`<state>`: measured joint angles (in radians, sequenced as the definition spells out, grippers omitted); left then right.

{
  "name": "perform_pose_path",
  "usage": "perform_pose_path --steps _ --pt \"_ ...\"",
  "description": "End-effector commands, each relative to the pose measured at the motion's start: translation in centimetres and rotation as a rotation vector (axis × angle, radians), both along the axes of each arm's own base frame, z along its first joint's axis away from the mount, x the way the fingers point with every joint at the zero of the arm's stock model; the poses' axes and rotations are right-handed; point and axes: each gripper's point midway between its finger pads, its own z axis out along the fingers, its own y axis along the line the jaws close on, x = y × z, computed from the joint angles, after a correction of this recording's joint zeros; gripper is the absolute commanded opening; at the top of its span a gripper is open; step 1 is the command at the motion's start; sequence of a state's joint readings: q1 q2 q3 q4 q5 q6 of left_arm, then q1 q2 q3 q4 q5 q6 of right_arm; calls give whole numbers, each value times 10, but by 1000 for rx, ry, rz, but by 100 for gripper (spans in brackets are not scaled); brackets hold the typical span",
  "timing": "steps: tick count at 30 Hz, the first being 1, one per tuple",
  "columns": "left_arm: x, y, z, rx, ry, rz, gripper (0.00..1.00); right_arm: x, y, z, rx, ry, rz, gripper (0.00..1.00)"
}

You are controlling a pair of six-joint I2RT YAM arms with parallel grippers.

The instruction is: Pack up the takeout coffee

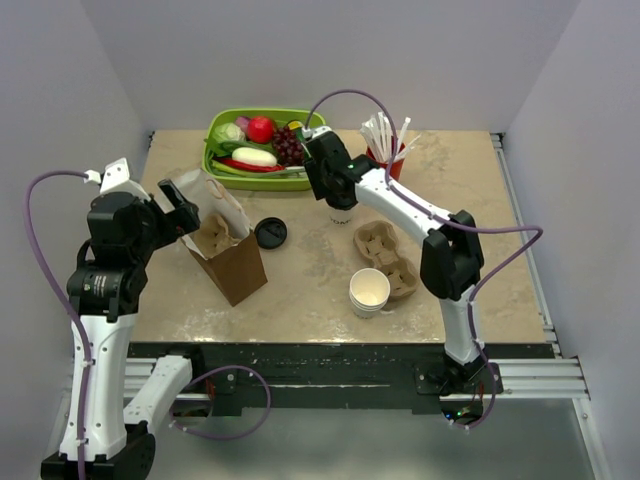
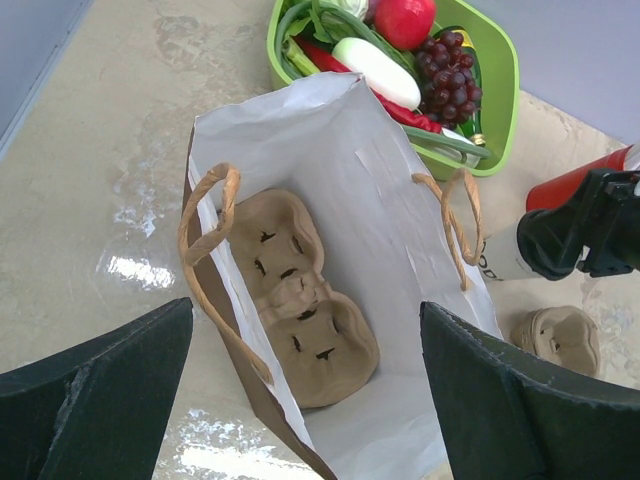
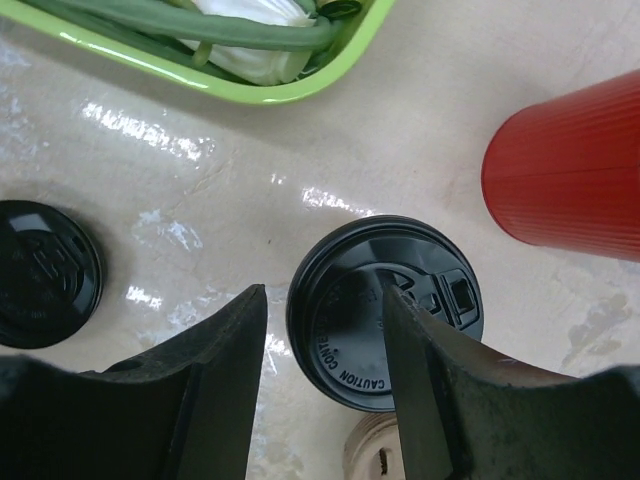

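Observation:
The takeout coffee (image 3: pixel 385 310) is a white cup with a black lid, standing on the table in front of the green tray. My right gripper (image 3: pixel 325 330) is open just above it, with the right finger (image 3: pixel 440 390) over the lid and the left finger (image 3: pixel 205 385) to the lid's left. In the top view the cup (image 1: pixel 342 214) shows just below that gripper (image 1: pixel 335 192). My left gripper (image 2: pixel 305 395) is open over the mouth of the brown paper bag (image 2: pixel 370 200), which holds a cardboard carrier (image 2: pixel 300 300). In the top view this gripper (image 1: pixel 183 208) is at the bag's (image 1: pixel 236 268) left edge.
A loose black lid (image 1: pixel 270 232) lies between bag and cup. A second carrier (image 1: pixel 385 260) and a stack of lidless white cups (image 1: pixel 369 292) sit front right. A green tray (image 1: pixel 262 140) of produce and a red cup (image 1: pixel 390 160) with stirrers stand at the back.

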<state>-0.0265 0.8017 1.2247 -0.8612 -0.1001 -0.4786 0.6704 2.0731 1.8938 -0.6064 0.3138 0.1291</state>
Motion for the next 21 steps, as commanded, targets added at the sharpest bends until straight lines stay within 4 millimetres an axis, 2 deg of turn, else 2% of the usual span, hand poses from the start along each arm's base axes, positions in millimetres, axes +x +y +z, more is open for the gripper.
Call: perform_pose_path --steps 1,4,8,14,18,19,21 --pt "5 -1 11 5 -40 -13 100 13 -4 13 50 -46 -121 52" --pt "5 -1 11 8 -40 -13 100 7 -5 -2 11 4 -82 54" --pt "6 0 10 11 -36 -11 100 -1 0 -8 16 38 -14 56" --pt "6 0 9 11 -35 -12 100 -3 0 7 23 10 16 57" --pt "4 0 10 12 -36 -9 100 1 -1 37 12 -60 97 59" --pt "3 0 10 12 -38 -9 100 3 -7 48 25 -77 105 60" --pt "2 0 11 12 -39 -9 100 2 -11 52 26 -62 172 60"
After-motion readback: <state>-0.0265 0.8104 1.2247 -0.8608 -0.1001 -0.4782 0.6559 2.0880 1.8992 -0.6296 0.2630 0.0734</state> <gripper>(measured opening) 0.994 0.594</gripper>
